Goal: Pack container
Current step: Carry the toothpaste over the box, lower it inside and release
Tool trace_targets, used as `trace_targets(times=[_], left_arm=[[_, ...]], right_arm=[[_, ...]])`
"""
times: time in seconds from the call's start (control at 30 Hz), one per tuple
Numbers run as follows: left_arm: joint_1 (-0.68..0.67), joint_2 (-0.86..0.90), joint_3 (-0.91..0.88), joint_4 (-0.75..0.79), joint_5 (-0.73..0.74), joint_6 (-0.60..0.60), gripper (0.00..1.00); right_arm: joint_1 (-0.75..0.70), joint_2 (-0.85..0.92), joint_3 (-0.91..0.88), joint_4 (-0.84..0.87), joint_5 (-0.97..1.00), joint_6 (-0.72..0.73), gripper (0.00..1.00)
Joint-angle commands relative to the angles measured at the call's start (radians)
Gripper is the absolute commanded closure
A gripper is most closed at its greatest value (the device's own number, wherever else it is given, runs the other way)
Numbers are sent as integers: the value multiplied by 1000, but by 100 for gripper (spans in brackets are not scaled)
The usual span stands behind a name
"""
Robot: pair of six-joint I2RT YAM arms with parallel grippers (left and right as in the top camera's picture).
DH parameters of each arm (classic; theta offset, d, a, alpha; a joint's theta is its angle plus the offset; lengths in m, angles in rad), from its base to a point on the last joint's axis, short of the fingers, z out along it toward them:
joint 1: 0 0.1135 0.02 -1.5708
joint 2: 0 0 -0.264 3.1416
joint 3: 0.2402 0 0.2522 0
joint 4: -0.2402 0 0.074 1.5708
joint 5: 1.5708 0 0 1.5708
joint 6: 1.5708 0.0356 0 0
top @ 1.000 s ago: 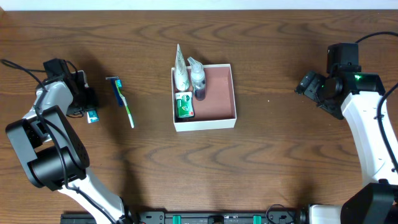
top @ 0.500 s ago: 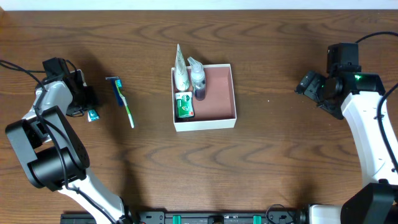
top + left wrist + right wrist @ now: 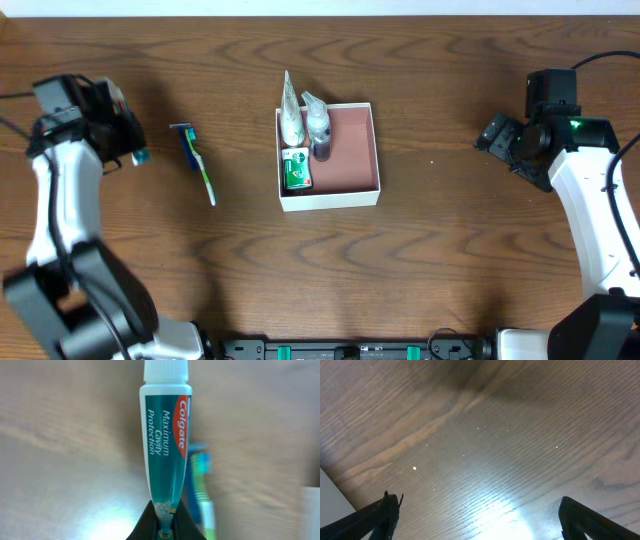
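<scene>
Your left claw (image 3: 162, 527) pinches the toothpaste tube (image 3: 165, 445) by its tail; expect it light, soft, swinging. Right claw (image 3: 480, 508): released.

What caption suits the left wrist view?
Left tool pinches the crimped end of a teal-and-white Colgate toothpaste tube over the brown wooden table.

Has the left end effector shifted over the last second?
Yes: the left end effector, gripping the toothpaste, moved toward the table's far edge, judged against the toothbrush.
</scene>
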Motion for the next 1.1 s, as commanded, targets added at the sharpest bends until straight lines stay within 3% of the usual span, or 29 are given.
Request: trace_targets(times=[0.0, 0.17, 0.57, 1.07], left_arm=[[-9, -106, 6, -6, 237, -34, 94], [-93, -225, 5, -19, 418, -47, 94], [-528, -324, 5, 6, 403, -166, 94], [-978, -256, 5, 51, -277, -439, 94]], right_arm=[[-5, 2, 2, -1, 5, 13, 1], [-5, 2, 2, -1, 5, 13, 1], [-5, 2, 2, -1, 5, 12, 1], [-5, 2, 2, -1, 5, 13, 1]])
